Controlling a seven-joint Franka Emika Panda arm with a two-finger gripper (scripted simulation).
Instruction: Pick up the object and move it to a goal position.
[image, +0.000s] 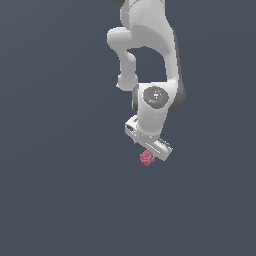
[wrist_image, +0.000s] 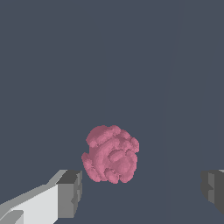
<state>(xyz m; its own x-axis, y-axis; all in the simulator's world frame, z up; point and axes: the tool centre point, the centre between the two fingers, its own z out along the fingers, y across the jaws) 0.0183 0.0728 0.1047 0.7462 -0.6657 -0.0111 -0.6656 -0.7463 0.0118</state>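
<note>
Tool: spread wide, gripping nothing, hanging over the blob.
Blob: on the tabletop, lying between the two fingers but nearer one than the other.
Long axis: none, roughly round.
Next move, likely: centre slightly, descend, pinch.
</note>
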